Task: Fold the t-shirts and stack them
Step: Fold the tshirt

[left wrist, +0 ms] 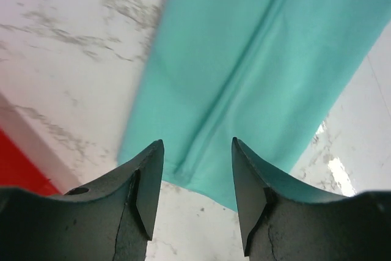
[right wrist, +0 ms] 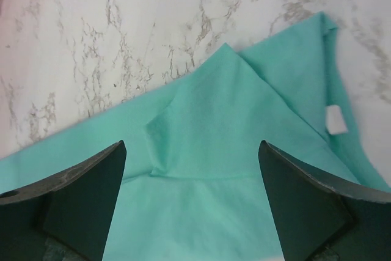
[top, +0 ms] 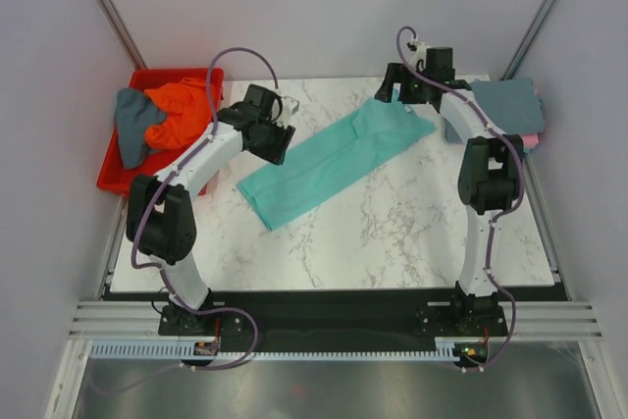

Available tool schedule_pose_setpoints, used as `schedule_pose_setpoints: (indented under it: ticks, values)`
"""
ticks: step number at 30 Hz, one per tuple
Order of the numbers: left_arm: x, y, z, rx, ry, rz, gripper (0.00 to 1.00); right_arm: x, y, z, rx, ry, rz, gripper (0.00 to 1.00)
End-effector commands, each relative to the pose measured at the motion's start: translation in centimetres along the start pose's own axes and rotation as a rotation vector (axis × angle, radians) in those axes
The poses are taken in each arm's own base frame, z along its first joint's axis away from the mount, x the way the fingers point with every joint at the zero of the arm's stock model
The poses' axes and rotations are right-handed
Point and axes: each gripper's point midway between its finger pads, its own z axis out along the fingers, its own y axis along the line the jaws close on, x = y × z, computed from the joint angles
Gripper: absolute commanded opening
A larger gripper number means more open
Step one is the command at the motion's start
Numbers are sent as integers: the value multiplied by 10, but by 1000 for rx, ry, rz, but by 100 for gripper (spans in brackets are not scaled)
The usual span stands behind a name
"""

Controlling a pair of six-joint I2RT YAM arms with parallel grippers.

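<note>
A teal t-shirt (top: 334, 156), folded lengthwise into a long strip, lies diagonally across the marble table (top: 392, 233). My left gripper (top: 272, 136) is open and empty, hovering above the strip's lower-left end; in the left wrist view the shirt's hem (left wrist: 244, 77) lies just beyond my gripper (left wrist: 197, 169). My right gripper (top: 399, 86) is open and empty above the strip's upper-right end; the right wrist view shows the folded sleeve and collar area (right wrist: 232, 126) between its fingers (right wrist: 79, 194).
A red bin (top: 123, 159) at the left edge holds an orange shirt (top: 182, 110) and a grey-blue shirt (top: 132, 125). A stack of folded shirts (top: 510, 105), grey-blue over pink, sits at the table's right back corner.
</note>
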Motion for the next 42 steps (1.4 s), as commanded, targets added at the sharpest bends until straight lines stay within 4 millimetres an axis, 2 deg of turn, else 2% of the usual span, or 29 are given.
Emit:
schedule_pose_setpoints:
  ticks: [1,2,3,4,5,8,11,16,20,24,29,30,31,32,33,35,36,37,38,39,40,42]
  values:
    - [-20,35,-15,-82,-70,2,56,-32,-10,-58,33,-91,54,98]
    - [-19,49,-13,-86,-70,-31,56,-25,-12,-61,26,-75,81,98]
    - [-17,55,-9,-84,-60,-45,56,-17,-15,-61,27,-59,99,98]
    - [-16,61,-1,-86,-47,-56,56,-1,-18,-59,30,-22,128,98]
    - [-12,71,3,-91,-36,-69,57,3,-25,-61,37,-16,150,98]
    - [-4,84,20,-91,0,-73,56,24,-43,-59,67,22,195,98]
    - [4,90,36,-79,35,-77,56,44,-53,-50,84,62,217,98]
    - [25,92,60,-54,104,-99,55,64,-58,-39,78,106,252,98]
    - [41,85,77,-17,157,-121,55,77,-62,-32,81,134,268,98]
    - [54,79,86,9,196,-141,54,89,-68,-25,89,160,274,98]
    - [67,69,83,28,232,-151,53,89,-73,-10,89,162,265,98]
    - [75,65,82,36,251,-155,53,93,-75,-4,91,170,265,98]
    - [74,61,77,42,245,-149,52,83,-74,1,86,152,253,98]
    - [77,55,74,60,249,-149,51,82,-75,6,85,149,247,98]
    - [88,48,72,75,274,-150,51,87,-77,13,88,159,247,98]
    - [90,36,66,90,272,-132,50,73,-77,21,86,131,228,98]
    - [99,30,65,98,293,-128,50,78,-72,31,77,141,220,98]
    - [101,22,64,107,300,-110,50,70,-60,37,57,129,199,98]
    - [100,17,59,109,291,-99,50,68,-56,42,51,124,191,98]
    - [110,10,59,118,313,-91,50,70,-56,48,47,124,190,98]
    - [111,0,57,129,318,-66,50,64,-48,53,30,112,180,98]
    - [120,-15,52,144,332,-36,50,66,-43,61,19,113,178,98]
